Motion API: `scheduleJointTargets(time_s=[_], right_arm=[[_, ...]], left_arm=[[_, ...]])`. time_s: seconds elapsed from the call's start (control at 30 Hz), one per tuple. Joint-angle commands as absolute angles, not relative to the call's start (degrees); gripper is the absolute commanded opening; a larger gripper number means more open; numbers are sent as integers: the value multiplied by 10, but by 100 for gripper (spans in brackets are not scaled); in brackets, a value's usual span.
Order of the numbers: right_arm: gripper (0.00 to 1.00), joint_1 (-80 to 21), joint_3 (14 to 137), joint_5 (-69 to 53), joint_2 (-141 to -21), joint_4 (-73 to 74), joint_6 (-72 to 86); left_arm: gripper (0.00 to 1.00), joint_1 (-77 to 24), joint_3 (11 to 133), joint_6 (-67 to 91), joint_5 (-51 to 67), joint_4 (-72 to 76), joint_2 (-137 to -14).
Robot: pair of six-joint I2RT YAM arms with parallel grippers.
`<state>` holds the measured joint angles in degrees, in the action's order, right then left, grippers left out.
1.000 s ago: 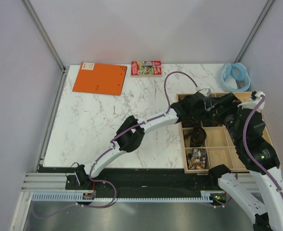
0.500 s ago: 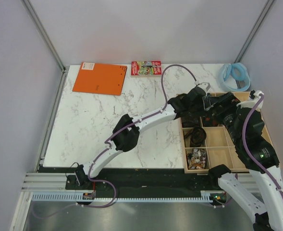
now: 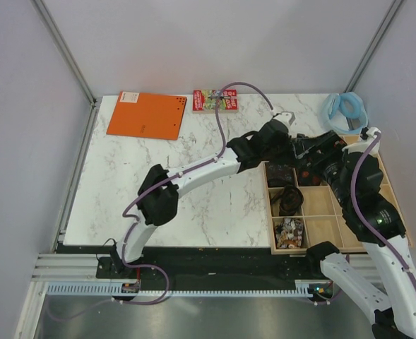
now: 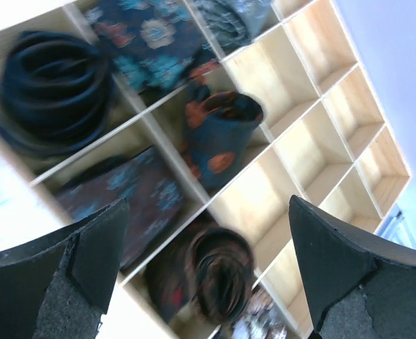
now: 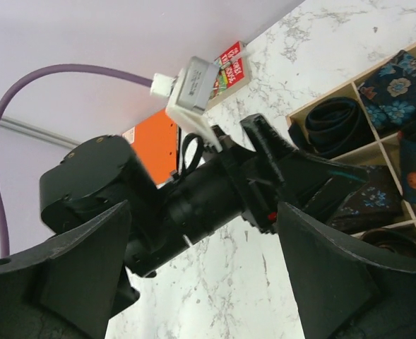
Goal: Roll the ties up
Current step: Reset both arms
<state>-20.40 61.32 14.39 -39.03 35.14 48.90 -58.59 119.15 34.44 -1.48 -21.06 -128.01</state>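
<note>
Tray [image 3: 319,203] of pale wood, split into square compartments, sits at the right side of a white marbled table [image 3: 144,183]. The ties [image 3: 289,201] lie in its compartments on the left side. The left wrist view shows several of them, each in its own compartment, including a black coiled tie [image 4: 52,88], a dark tie with blue flowers [image 4: 151,39], a rolled dark tie with orange spots [image 4: 218,134], a flat dark tie with a blue pattern [image 4: 133,201] and a brown-and-black coil [image 4: 211,272]. The left gripper [image 4: 208,212] hovers above them, fingers spread wide, holding nothing. The right gripper [image 5: 202,212] is also spread wide and empty, facing the left arm's wrist near the tray's far left corner. An orange notebook [image 3: 147,115], a small colourful book [image 3: 215,99] and a pale blue ring [image 3: 345,109] lie along the table's far edge.
</note>
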Motion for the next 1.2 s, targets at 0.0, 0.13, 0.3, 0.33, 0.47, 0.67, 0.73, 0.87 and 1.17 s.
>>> scheduleJointTargets(time_s=[0.0,0.13,0.3,0.33,0.47,0.67,0.73,0.87,1.17], right_arm=[[92,-204,629,112,-404,309,502],[92,-204,628,98,-412,303,502],[95,-204,622,70,-422,286,498],[95,-204,622,66,-425,285,498],[97,-205,617,43,-438,274,499],[98,-214,597,2,-452,225,507],[98,-224,599,-46,-467,211,504],[98,-333,652,-31,-560,246,468],[98,-533,693,109,-628,270,424]], left_arm=[[99,-563,1088,323,-59,-187,-1168],[99,-543,965,318,-77,-157,-1066],[98,-492,782,316,-102,-121,-906],[98,-483,755,316,-107,-119,-877],[98,-419,608,307,-138,-108,-751],[98,-291,442,245,-179,-84,-573],[99,-246,415,212,-197,-83,-544],[100,-173,346,152,-202,-54,-501],[100,-45,281,49,-88,50,-548]])
